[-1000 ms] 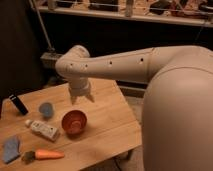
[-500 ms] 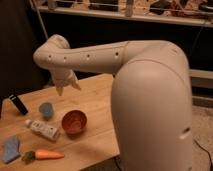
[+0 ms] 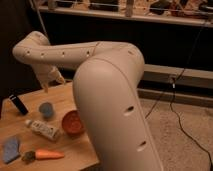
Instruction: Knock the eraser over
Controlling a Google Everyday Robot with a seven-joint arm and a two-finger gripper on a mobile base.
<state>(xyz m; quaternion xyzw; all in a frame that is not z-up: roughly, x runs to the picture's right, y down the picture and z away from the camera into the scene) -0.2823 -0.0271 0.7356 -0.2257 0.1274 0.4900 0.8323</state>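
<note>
**Our claw hangs over the back of the desk, near the eraser.**
The eraser stands by the left edge, not knocked over yet. Our claw is up and to its right, not touching it. It is part open. If we swing too high, we may miss. Too wide, and we may hit the blue cup nearby.
</note>
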